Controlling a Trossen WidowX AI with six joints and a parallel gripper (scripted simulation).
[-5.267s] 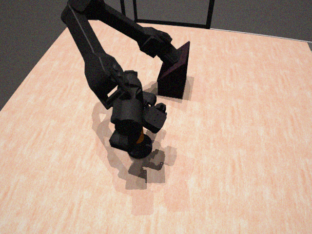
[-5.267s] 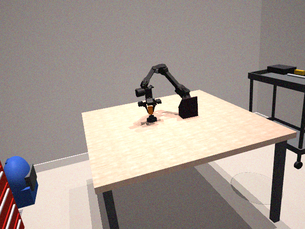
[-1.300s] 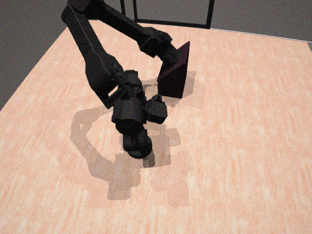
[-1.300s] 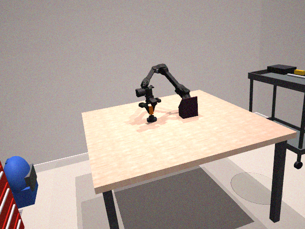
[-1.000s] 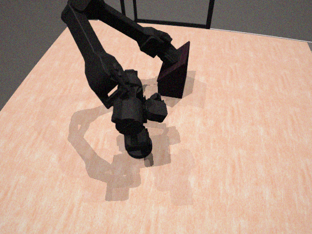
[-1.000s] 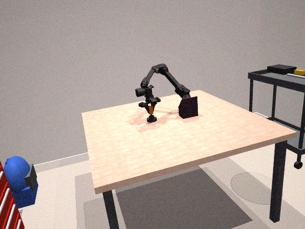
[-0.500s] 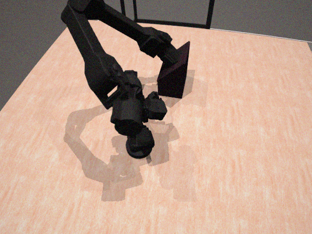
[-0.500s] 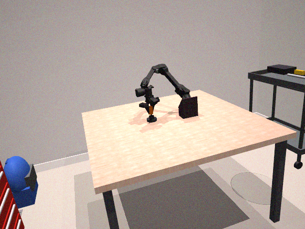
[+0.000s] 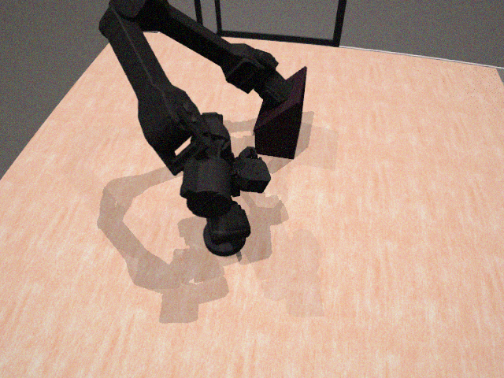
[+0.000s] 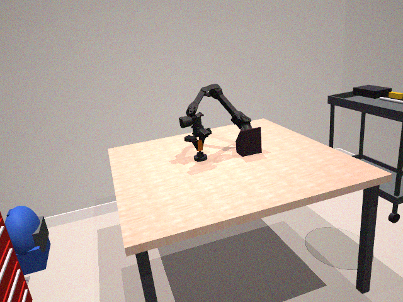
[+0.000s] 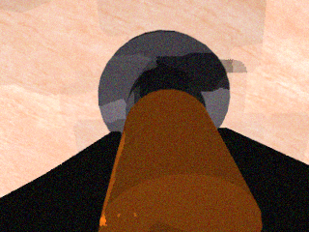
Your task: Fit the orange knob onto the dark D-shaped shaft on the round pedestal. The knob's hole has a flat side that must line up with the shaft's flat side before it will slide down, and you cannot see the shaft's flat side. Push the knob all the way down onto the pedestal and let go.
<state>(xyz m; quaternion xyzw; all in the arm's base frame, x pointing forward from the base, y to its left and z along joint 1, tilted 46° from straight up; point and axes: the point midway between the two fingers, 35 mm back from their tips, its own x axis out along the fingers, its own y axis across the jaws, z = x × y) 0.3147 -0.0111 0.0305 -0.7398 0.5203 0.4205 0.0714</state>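
Observation:
The orange knob [image 10: 199,145] [image 11: 179,150] is an upright cylinder between the fingers of my gripper [image 10: 199,141] [image 11: 169,139], which is shut on it. The dark round pedestal [image 10: 200,158] [image 11: 113,77] stands on the table directly below. In the exterior view a narrow dark part shows between the knob's lower end and the pedestal's wide base, so the knob is above the base. In the wrist view the knob's far end overlaps the pedestal's middle. The shaft's tip and the knob's hole are hidden. In the top view the arm hides the knob.
The arm's dark wedge-shaped base [image 9: 276,134] [image 10: 249,141] stands on the wooden table [image 9: 387,264] [image 10: 260,182], behind the pedestal in the top view. A dark cart [image 10: 349,105] stands on the floor beyond the table. The arm's shadows fall around the pedestal.

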